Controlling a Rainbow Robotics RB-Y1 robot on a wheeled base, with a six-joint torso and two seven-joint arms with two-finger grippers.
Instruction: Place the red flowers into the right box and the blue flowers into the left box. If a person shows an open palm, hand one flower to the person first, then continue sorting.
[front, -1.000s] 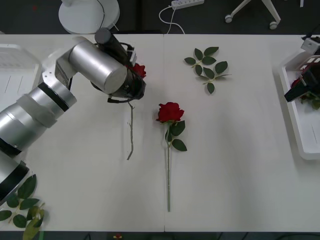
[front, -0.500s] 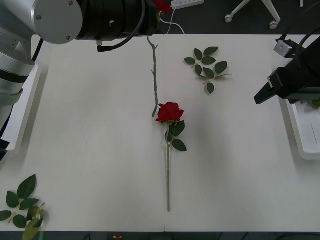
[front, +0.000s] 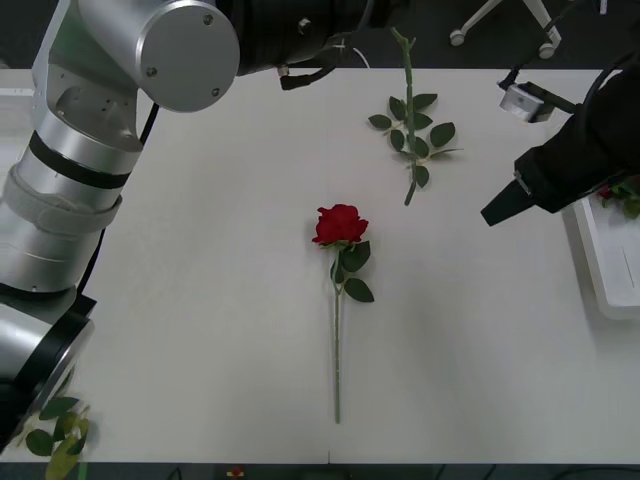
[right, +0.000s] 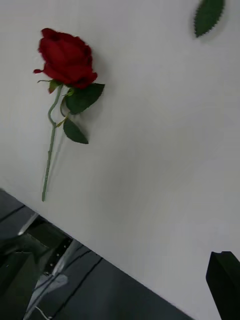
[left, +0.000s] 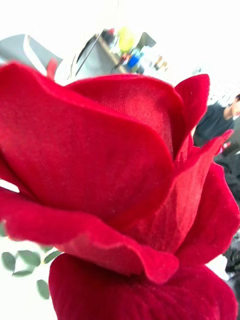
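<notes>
Carried rose: the left gripper (front: 375, 15) is up at the far edge of the table; a bare green stem (front: 408, 120) hangs from it over the leaf sprig (front: 415, 135). The left wrist view has the red bloom (left: 115, 190) pressed right up to the lens, so I judge the fingers clamped on this rose just under the head, though the fingers themselves are hidden.
Lying rose: second red rose (front: 340, 225) flat at mid-table, bloom toward the far side, stem (front: 336, 350) running straight toward the near edge, three leaves just below the head.
Handling: judged very light; cloth petals soft, crush easily; thin stem looks stiff enough to hang straight yet likely to swing. Best hold is the stem close under the bloom, clear of the leaves.
Right gripper: the right gripper (front: 505, 207) hovers above the table between the sprig and the right box (front: 592, 250), carrying nothing; two dark fingertips show in its wrist view, so the fingers are apart.
Right box: white tray at the table's right edge, something red and green already inside.
Surface: plain white tabletop, smooth, a seam down the middle; more loose leaves (front: 50, 425) at the near left corner.
Room: dark floor beyond, a power strip (front: 372, 8) and chair casters (front: 505, 35).
</notes>
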